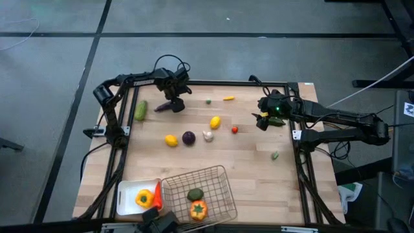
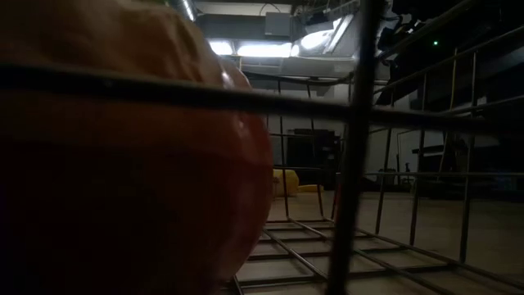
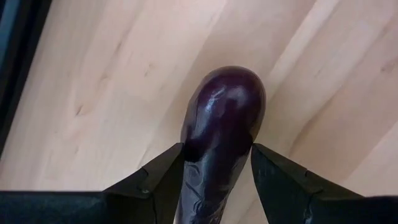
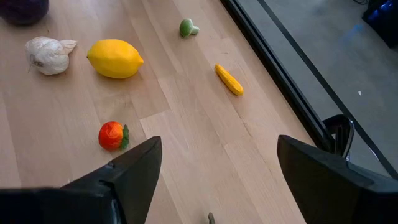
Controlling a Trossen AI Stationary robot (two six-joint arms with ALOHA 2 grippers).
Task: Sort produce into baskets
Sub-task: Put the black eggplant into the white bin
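While the near edge already holds sorted items, most produce is not yet binned: wire basket (image 1: 220, 178) at near centre has an orange pepper (image 1: 198, 210) and a dark green piece (image 1: 195, 193) inside, and the white tray (image 1: 127, 193) touching its left side carries a yellow pepper (image 1: 145, 199) plus a red-orange piece (image 1: 158, 196). Mid worktop (image 1: 259, 188): a small green piece (image 1: 275, 155) near the right rail, then a row of lemon (image 1: 171, 140), purple onion (image 1: 188, 137), garlic (image 1: 207, 135), with a small red piece (image 1: 235, 129) and a second lemon (image 1: 215, 122) just beyond. Right pincer (image 1: 264, 119) hovers at the right side, fingers spread, holding nothing I can see; red piece and lemon lie to its left. Far left: cucumber (image 1: 141, 109) by the left rail, eggplant (image 1: 169, 105) just right of it. Left pincer (image 3: 217, 171) straddles the eggplant's rounded half, fingers against both flanks, so it looks clamped on; rounded tip sticks out ahead, long axis in line with the pincer, running left-right on the worktop. Judgement: next move is lift and carry to the near bins, a long diagonal haul; lemon and onion sit under that path, so clear height first. Far edge also has a tiny green piece (image 1: 208, 101) and a small yellow pepper (image 1: 228, 98), well apart from both arms' work.
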